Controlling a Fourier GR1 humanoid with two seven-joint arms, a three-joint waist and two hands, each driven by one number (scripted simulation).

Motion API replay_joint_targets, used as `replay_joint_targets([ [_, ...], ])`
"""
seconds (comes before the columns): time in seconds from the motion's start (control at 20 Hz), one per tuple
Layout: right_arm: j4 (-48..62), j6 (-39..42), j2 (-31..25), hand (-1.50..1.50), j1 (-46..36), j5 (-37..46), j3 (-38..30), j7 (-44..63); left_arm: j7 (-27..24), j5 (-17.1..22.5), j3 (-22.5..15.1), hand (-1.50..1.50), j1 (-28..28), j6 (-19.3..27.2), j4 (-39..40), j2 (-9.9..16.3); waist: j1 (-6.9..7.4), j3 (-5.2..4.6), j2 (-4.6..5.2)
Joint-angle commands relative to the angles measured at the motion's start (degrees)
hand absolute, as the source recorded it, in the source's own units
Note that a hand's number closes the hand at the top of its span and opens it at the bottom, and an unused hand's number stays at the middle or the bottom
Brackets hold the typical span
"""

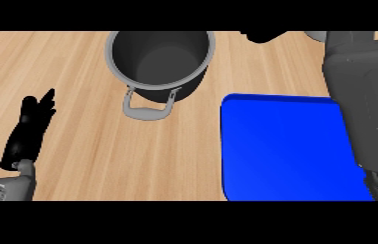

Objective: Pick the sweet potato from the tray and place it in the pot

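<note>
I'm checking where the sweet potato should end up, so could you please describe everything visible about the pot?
The pot is a dark grey, metal-looking cylinder standing upright on the wooden counter, at the view's upper middle, left of the blue tray and apart from it. Its mouth is open, with nothing visible inside. A lighter grey loop handle points toward the robot. No hand touches it.

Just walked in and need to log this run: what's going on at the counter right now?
The robot's right forearm reaches up along the right side, over the edge of the blue tray, and its right hand shows only as a dark shape at the top edge, right of the grey pot. Whether it holds anything cannot be told. No sweet potato shows on the tray or in the pot. The left hand rests open at the lower left.
</note>
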Motion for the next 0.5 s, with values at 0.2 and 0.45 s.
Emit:
replay_joint_targets([
  [0.2, 16.8, -3.1, 10.6, 1.5, -9.7, 3.7, 2.5, 2.0, -1.4, -0.7, 0.5, 0.0, -0.2, 0.4, 0.8, -0.7, 0.36, 0.01, 0.2],
  [0.45, 23.0, -2.5, 14.3, 1.5, -8.1, 4.6, 4.2, 0.5, -1.1, 0.3, 2.1, 0.0, -1.2, -1.3, 2.1, 0.9, -0.03, 0.04, 0.11],
])
